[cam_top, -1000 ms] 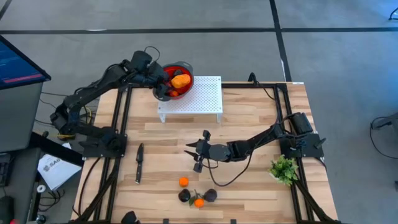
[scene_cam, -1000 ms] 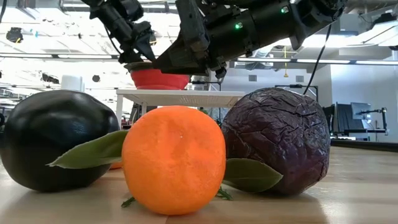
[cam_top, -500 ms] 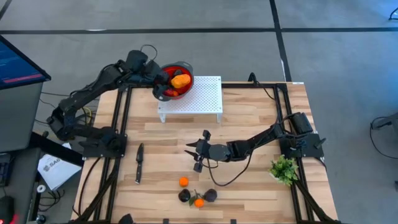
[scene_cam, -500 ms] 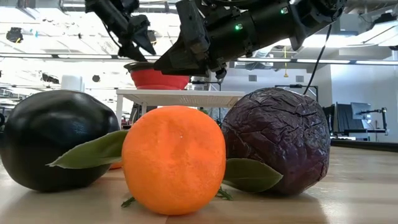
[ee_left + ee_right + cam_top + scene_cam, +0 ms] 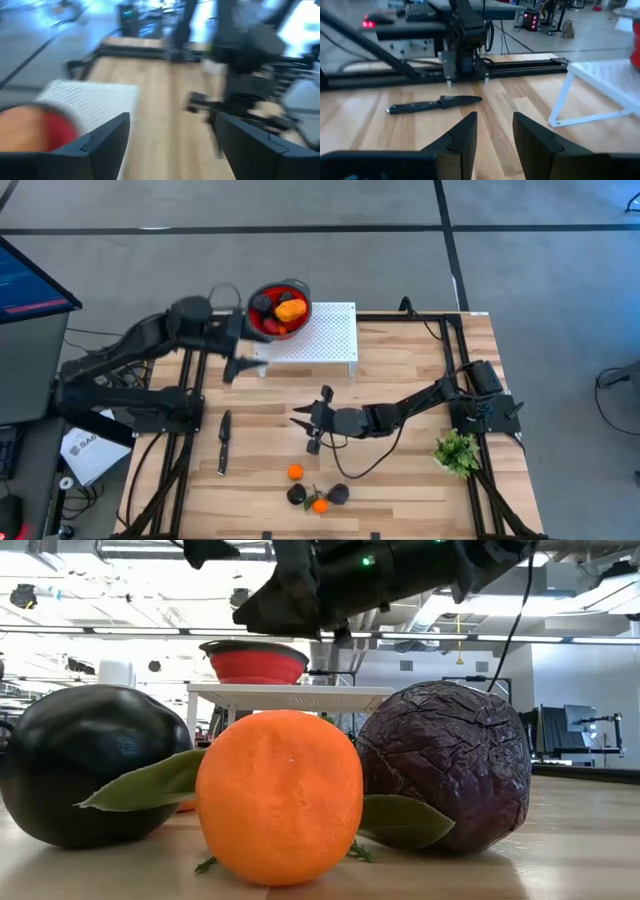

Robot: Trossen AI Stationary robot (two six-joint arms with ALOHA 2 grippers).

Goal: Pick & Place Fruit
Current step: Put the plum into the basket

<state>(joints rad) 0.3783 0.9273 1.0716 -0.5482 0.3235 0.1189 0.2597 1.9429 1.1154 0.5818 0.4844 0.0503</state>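
A red bowl (image 5: 278, 310) with a grey rim stands on the far left corner of a white perforated stand (image 5: 320, 340). It holds an orange piece (image 5: 291, 310) plus dark and red fruit. Near the table's front edge lie two small orange balls (image 5: 295, 472) and two dark fruits (image 5: 340, 494); in the low view they are a black fruit (image 5: 80, 765), an orange (image 5: 280, 795) and a purple one (image 5: 445, 765). My left gripper (image 5: 172, 120) hangs open near the stand's left end (image 5: 237, 365), holding nothing. My right gripper (image 5: 495, 120) is open above mid-table (image 5: 305, 422).
A black knife (image 5: 223, 442) lies on the table's left half, pointing near to far. A green leafy sprig (image 5: 457, 452) sits at the right edge. Black frame rails (image 5: 195, 380) run along the left and right sides. Bare wood lies between the stand and the near fruit.
My left gripper has drawn back from the bowl, up and toward the table's near-left, and now hangs beside the stand's left end; in the low view it has risen almost out of the picture. The bowl and its fruit stay in place.
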